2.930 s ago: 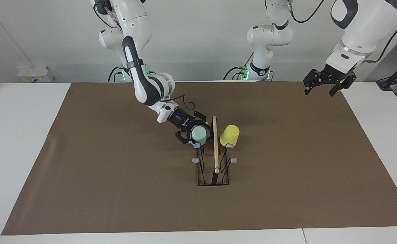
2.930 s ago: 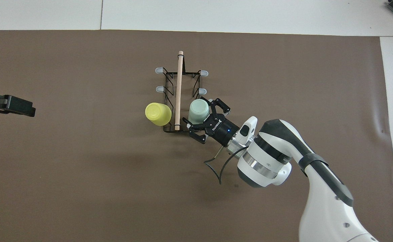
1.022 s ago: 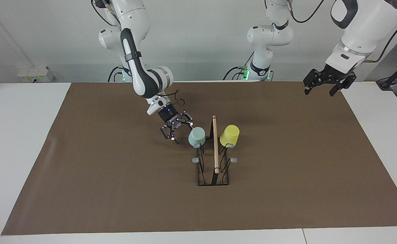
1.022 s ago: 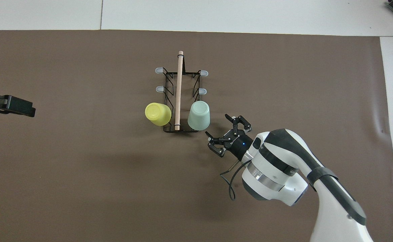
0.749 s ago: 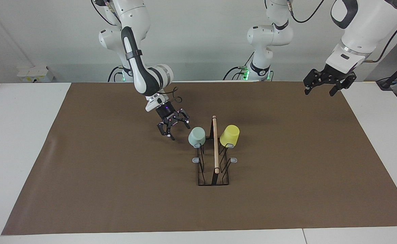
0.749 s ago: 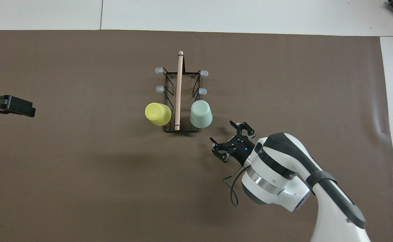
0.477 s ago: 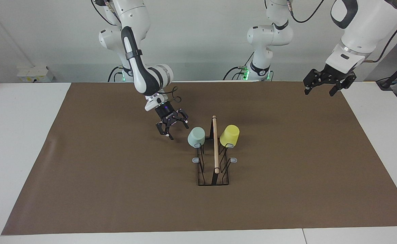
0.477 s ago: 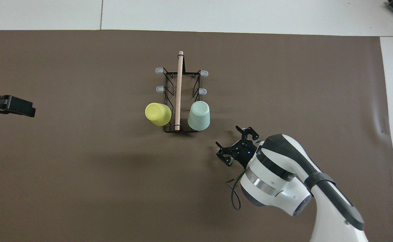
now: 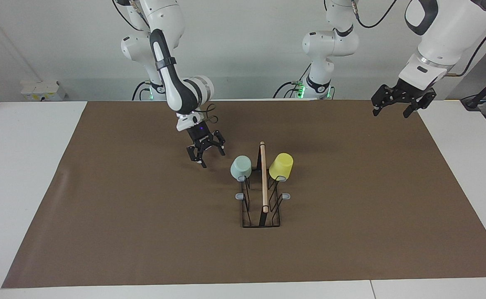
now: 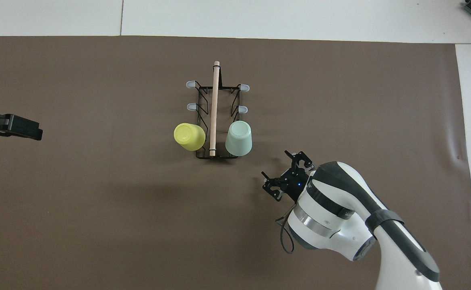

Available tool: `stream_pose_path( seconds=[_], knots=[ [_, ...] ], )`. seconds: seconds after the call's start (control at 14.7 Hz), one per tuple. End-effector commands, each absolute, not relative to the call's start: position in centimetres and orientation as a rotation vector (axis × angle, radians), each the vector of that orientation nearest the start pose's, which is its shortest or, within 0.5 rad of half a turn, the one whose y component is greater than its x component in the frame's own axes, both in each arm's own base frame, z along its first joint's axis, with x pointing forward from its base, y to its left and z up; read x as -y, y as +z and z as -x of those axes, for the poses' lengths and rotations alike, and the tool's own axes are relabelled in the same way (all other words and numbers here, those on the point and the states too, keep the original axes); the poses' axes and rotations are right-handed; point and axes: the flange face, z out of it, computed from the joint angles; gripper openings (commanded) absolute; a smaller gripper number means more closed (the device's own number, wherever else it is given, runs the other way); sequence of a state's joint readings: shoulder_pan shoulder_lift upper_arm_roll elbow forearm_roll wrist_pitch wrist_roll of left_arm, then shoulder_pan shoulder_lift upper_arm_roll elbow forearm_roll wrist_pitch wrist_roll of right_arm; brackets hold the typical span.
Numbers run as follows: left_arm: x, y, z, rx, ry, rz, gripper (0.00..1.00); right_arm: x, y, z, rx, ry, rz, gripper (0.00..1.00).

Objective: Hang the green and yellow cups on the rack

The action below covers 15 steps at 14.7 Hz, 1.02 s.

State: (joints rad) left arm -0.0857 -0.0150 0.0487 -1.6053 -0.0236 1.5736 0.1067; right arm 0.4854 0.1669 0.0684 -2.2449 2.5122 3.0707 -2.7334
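The right claw (image 9: pixel 206 154) hangs open and empty over the brown mat (image 9: pixel 122 207), off the rack (image 9: pixel 261 195) toward the right arm's end of the desk (image 9: pixel 23 166). The green cup (image 9: pixel 241 167) hangs mouth-down on a rack prong, the nearest thing to this claw but clear of it. The yellow cup (image 9: pixel 281 166) hangs on the matching prong, with the wooden rod (image 9: pixel 263 176) between the two cups.

From above, the right claw (image 10: pixel 288 176) is partly covered by its own white wrist, but both spread fingers show. That view makes the cups' flat bottoms plain, green cup (image 10: pixel 239 138) and yellow cup (image 10: pixel 189 136), and four bare grey-tipped prongs on the rack (image 10: pixel 217 117); the facing view shows only two bare tips clearly.

The left claw (image 9: pixel 393 109) waits, jaws apart and holding nothing, over the mat's edge at the left arm's end, well apart from the rack. From above, the left claw (image 10: pixel 16 127) is cut off by the frame edge, and its fingers cannot be made out there.
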Motion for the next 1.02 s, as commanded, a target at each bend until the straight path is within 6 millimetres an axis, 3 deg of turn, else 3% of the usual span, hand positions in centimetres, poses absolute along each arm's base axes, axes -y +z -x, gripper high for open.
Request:
stream_pose_path(
  seconds=[0.0,0.48,0.95],
  knots=[
    [2.1,62.0,-54.1,-0.215,0.033,3.147,1.00,-19.3,28.5,-44.1,1.242,-1.185,2.514,1.00],
    [2.1,61.9,-54.1,-0.215,0.036,3.147,1.00,-14.4,32.4,-48.2,1.633,-1.305,2.434,1.00],
    [2.1,61.9,-54.1,-0.215,0.036,3.147,1.00,-9.8,34.0,-50.7,1.936,-1.326,2.369,1.00]
  ],
)
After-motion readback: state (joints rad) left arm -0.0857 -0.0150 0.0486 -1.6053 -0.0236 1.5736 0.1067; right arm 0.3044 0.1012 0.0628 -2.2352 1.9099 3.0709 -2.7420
